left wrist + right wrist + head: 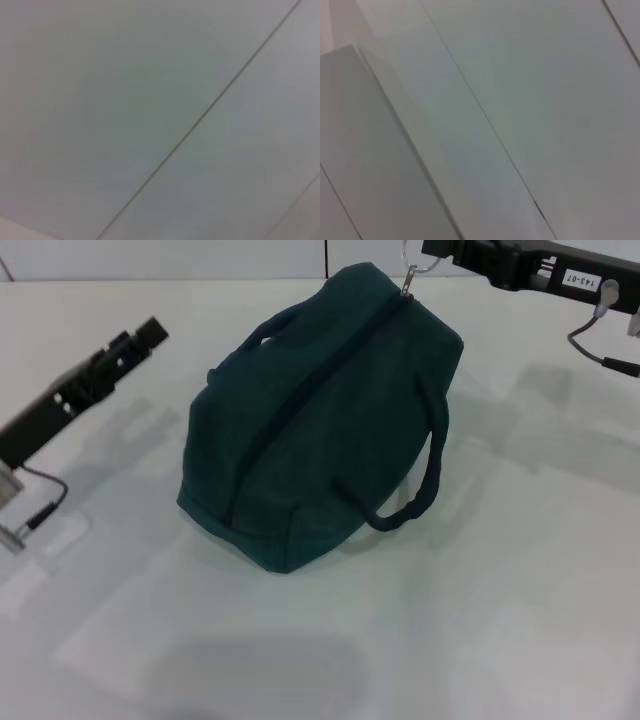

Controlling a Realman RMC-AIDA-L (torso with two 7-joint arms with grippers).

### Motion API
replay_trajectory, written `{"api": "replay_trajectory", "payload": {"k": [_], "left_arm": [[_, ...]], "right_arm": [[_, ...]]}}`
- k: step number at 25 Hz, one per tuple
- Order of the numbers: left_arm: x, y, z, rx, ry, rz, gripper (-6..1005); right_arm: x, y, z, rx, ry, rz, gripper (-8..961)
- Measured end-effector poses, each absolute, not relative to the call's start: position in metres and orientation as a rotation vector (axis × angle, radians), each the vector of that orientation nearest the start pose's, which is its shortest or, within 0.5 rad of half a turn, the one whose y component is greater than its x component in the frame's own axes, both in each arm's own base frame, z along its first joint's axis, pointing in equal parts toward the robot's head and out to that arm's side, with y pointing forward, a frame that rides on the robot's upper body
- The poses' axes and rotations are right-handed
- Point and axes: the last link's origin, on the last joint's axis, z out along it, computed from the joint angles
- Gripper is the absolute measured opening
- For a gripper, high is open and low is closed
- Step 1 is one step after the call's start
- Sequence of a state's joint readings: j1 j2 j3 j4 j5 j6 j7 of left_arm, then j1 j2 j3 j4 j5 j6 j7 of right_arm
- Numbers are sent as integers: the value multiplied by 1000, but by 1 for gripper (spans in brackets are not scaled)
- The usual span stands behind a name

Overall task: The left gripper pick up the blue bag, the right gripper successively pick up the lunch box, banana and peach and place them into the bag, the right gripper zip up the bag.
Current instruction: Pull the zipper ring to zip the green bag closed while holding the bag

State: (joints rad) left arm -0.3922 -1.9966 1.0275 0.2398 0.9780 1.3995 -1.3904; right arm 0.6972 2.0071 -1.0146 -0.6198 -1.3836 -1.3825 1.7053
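The left tool (150, 335), black, is seen over the left part of the white counter (500, 620), well apart from the bag, nothing held; whether its fingers are parted or closed cannot be told. A thin cable hangs beneath that arm near the left edge.

The dark teal soft fabric bag (320, 420) is set on the counter at the middle, nearer the far edge. Its dark zipper line (300, 400) runs along the top and looks closed. One dark handle loop (420, 480) hangs down its right side, another is seen at the upper left.

The metal zipper pull with ring (410, 275) stands up at the bag's far end. The right tool (432, 254) is clenched on that ring, by the far edge. Both wrist views show only pale flat surfaces with seams.
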Motion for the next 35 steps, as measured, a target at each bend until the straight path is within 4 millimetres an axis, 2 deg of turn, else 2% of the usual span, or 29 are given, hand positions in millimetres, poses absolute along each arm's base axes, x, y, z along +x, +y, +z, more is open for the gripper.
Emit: {"api": "replay_trajectory", "payload": {"k": [4,8,10,14,18,23,29,35], "left_arm": [[-297,348,37,-2047,-1256,-1254,856],[-263,376,57,-2264,-1335,-1132,878],[-238,385,66,-2397,-1402,-1041,876],[-193,389,76,-2601,-1450,-955,868],[-163,389,78,-2714,-1521,-869,865],[-152,393,71,-2749,-1540,-650,863],[-149,394,66,-2750,-1420,-523,860],[-150,391,58,-2762,-1379,-450,857]], "right_arm": [[157,403,27,-2548,795,1216,25],[158,404,28,-2546,777,1209,26],[157,404,28,-2546,767,1207,27],[154,404,27,-2554,748,1210,28],[154,404,27,-2556,747,1210,29],[157,403,28,-2550,751,1209,30],[158,403,29,-2539,754,1218,32],[159,402,28,-2544,761,1224,33]]}}
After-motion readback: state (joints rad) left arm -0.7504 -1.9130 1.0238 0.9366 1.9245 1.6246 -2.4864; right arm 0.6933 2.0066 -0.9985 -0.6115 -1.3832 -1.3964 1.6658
